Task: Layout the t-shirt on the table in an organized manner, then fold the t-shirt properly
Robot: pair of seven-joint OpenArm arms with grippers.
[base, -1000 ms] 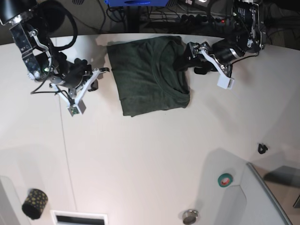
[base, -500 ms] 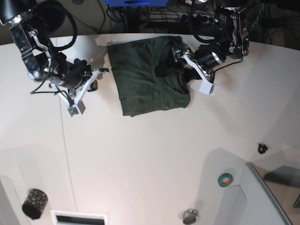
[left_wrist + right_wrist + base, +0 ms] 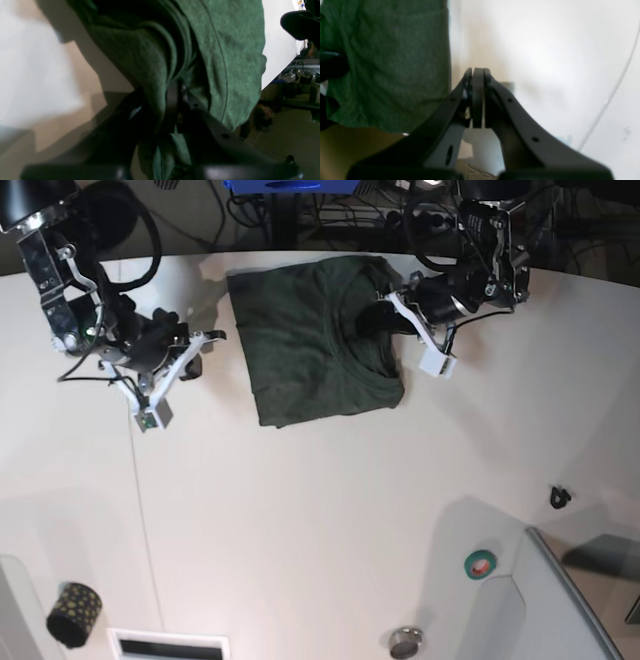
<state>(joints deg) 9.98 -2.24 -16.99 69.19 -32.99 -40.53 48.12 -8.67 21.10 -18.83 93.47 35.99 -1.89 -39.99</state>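
Left jaws [image 3: 172,110] have closed, pinching the t-shirt [image 3: 315,340] edge between them.

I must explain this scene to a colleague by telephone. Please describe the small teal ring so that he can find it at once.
Start from the white table in the base view and go to its near right part, beside the grey tray. The teal ring lies flat there, alone. It is the only teal thing; the round metal object nearby is silver, and the t-shirt is far away.

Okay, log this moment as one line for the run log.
left gripper: shut on t-shirt collar edge | right gripper: shut, empty, beside shirt | table
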